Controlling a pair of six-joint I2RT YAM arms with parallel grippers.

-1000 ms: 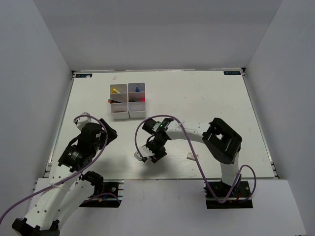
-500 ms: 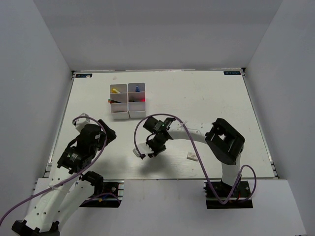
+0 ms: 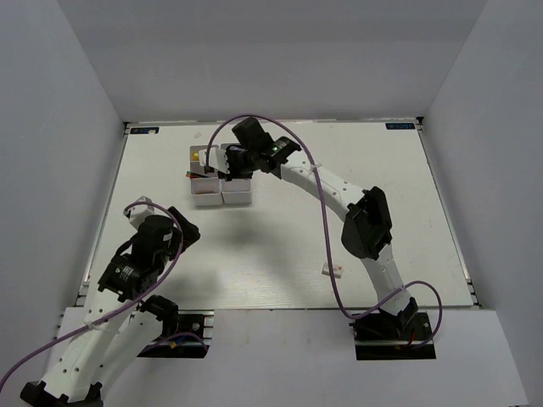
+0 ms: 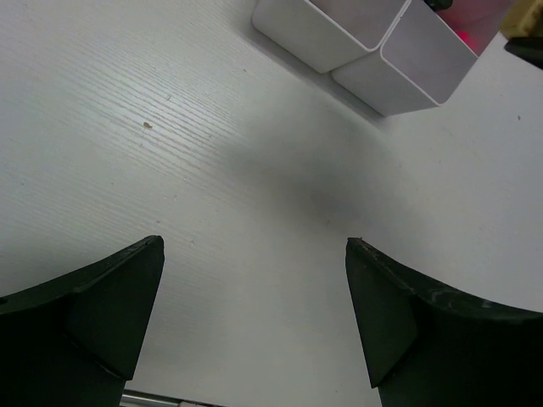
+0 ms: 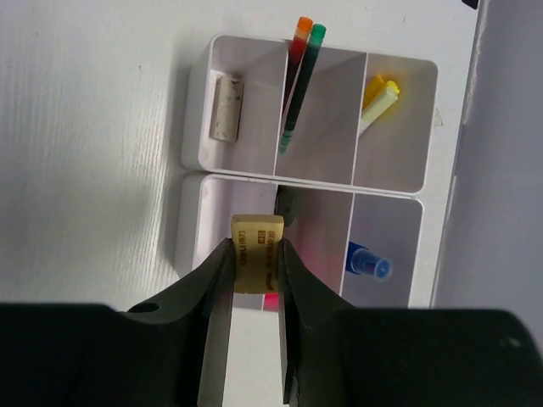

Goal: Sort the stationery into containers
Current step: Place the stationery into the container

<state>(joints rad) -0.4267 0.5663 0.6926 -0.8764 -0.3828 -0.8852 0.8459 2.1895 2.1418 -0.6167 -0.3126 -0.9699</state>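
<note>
The right end effector pinched a tan eraser directly above the white organiser, poised over one compartment, presumably for dropping. The left end effector hung spread and empty over the bench, short of the organiser.

both arms are smooth white links joined by bulky black motor housings, the left arm and the right arm alike. a thin purple cable trails along each. each base is a black plate. the left gripper has broad matte-black wedge fingers; the right gripper has black fingers with pale grey inner faces.
</note>
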